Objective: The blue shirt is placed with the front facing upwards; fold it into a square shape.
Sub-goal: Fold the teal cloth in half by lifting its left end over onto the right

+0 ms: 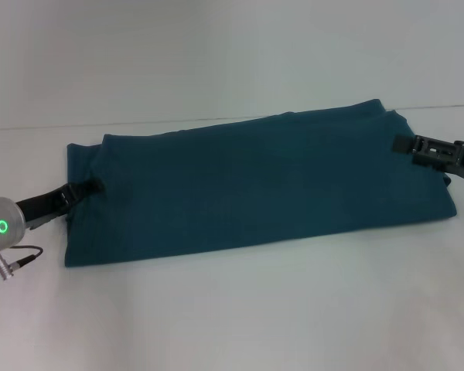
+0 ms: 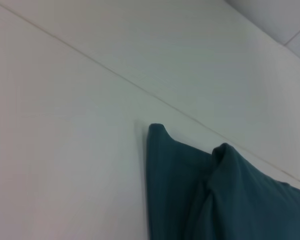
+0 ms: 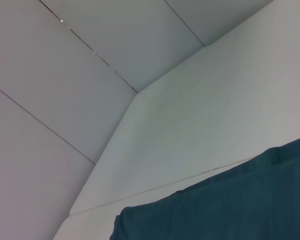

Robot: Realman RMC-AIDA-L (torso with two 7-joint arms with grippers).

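The blue shirt (image 1: 255, 185) lies on the white table (image 1: 240, 317) folded into a long band running left to right, with no lettering showing. My left gripper (image 1: 91, 187) is at the band's left end, touching the cloth edge. My right gripper (image 1: 402, 144) is at the right end, over the cloth. The left wrist view shows a corner of the shirt (image 2: 190, 190) with a raised fold. The right wrist view shows a flat edge of the shirt (image 3: 230, 210).
A seam in the white tabletop runs behind the shirt. Bare table surface runs in front of the shirt. A cable (image 1: 19, 259) hangs from my left wrist at the left edge.
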